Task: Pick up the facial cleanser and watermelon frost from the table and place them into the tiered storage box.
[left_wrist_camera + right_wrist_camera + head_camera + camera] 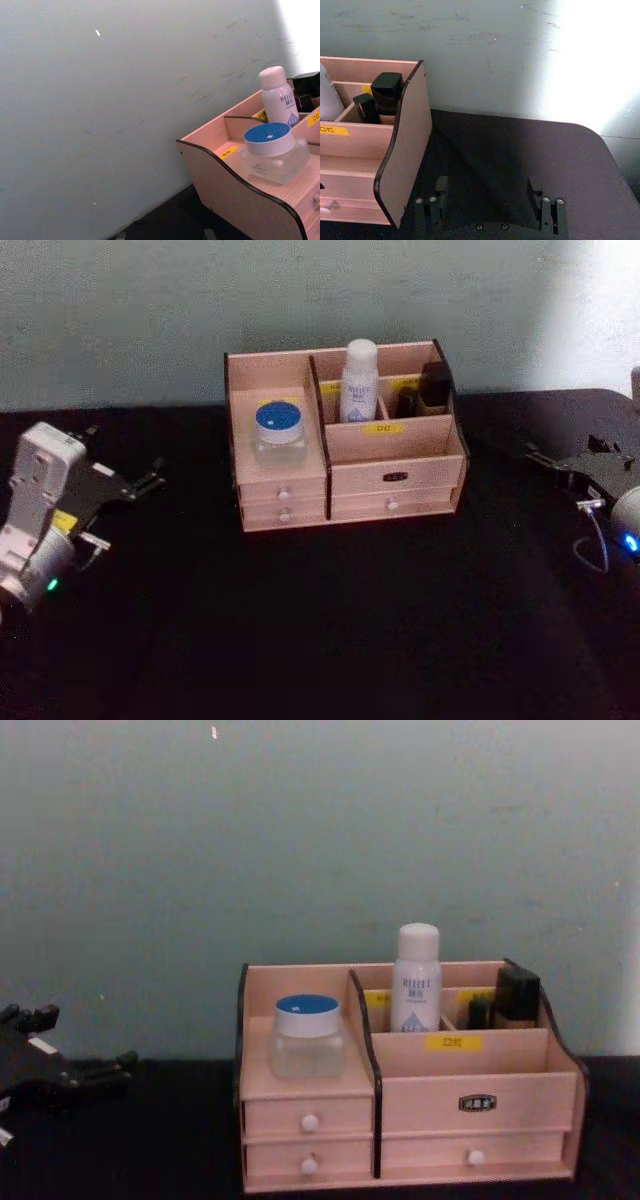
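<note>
Looking down from the head view, you see the tiered storage box standing at the middle of the dark table, near its far edge against the grey wall. The watermelon frost sits upright on the left shelf of the box, above the two small left drawers. The facial cleanser stands upright in a far compartment right of the centre divider. Two dark items occupy the far right compartment, beside the bottle's slot; what they are you cannot tell.

The left gripper is parked well left of the box, clear of it, holding nothing; its fingers look spread, though the gap is hard to judge. The right gripper rests low over the table, just right of the box's right side panel, not touching it. Its fingers stand wide apart and empty.
</note>
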Available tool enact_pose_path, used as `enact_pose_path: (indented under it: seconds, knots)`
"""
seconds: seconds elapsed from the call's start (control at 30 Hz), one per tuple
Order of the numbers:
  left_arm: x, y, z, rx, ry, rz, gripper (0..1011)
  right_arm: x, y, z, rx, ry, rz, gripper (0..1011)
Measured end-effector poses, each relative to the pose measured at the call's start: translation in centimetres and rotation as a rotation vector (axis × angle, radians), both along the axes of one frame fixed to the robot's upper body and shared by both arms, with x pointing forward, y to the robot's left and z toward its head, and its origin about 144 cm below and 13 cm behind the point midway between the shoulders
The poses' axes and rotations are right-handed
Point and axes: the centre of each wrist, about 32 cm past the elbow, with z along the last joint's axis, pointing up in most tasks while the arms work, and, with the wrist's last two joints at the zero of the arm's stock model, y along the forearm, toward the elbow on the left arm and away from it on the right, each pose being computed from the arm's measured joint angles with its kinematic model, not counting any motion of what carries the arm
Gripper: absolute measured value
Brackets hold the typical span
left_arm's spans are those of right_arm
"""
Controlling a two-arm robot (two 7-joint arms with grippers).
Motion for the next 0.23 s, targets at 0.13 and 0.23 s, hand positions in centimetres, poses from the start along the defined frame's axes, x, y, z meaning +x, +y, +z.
enact_pose_path:
  seconds: [0.13,0.23]
  knots:
    - [0.0,0.0,0.0,0.0,0.0,0.0,1001,-0.02,-0.01,0.02,-0.001,-0.001,0.0,1002]
    - [0.0,0.0,0.0,0.0,0.0,0.0,1001,-0.03,-0.01,0.04,-0.001,-0.002,-0.001,1003]
